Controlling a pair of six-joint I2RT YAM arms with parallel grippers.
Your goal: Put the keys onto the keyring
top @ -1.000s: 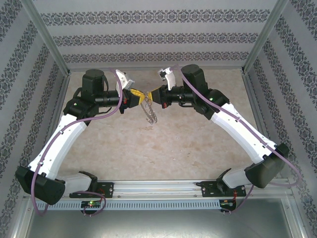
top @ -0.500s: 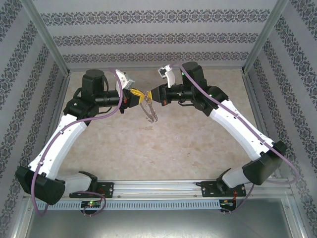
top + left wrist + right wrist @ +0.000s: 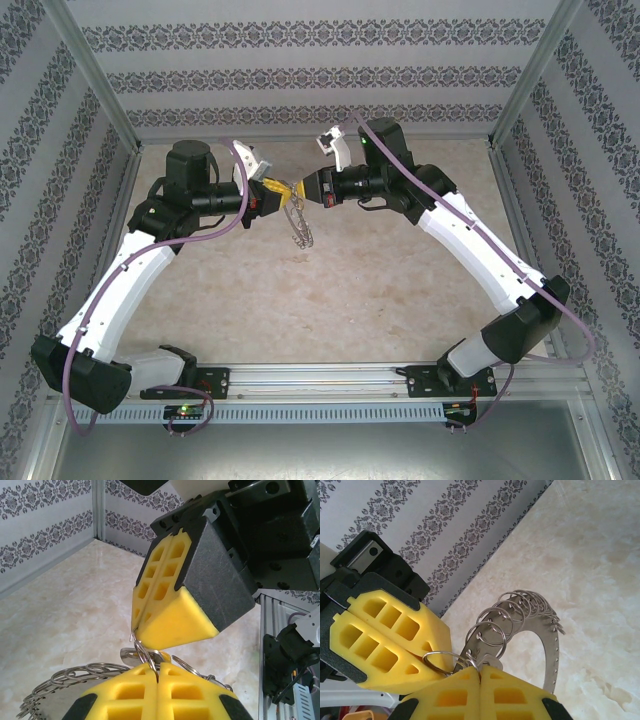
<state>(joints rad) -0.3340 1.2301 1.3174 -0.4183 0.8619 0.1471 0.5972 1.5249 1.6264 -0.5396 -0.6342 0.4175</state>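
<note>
The keyring (image 3: 299, 228) hangs edge-on in the air over the middle of the table (image 3: 300, 320), its long axis running from 12 down to 6 o'clock in the top view, the free end tipped slightly toward 5. It clears the marbled surface. From the wrist cameras it reads as a curved grey band strung with many small wire loops, and the band arcs away from the pinch point.

Bare tabletop lies open beneath it and toward 6 o'clock. The patterned back wall (image 3: 320, 80) stands near at 12 o'clock, and the side walls are well apart at 3 and 9.

The left gripper (image 3: 278, 188) and right gripper (image 3: 303, 190) meet tip to tip above the ring, both clenched. One small loop (image 3: 141, 647) of the keyring runs into the seam of the left's yellow fingers (image 3: 125, 695) and touches the tip of the right's. A flat silver piece (image 3: 131, 654) lies by that loop. Whether it is the key I cannot tell.

The left arm rises from its base at 7 o'clock, slants toward 1, then turns its wrist to point at 3. The right arm rises from 5 o'clock, slants toward 11, and its wrist points at 9.
</note>
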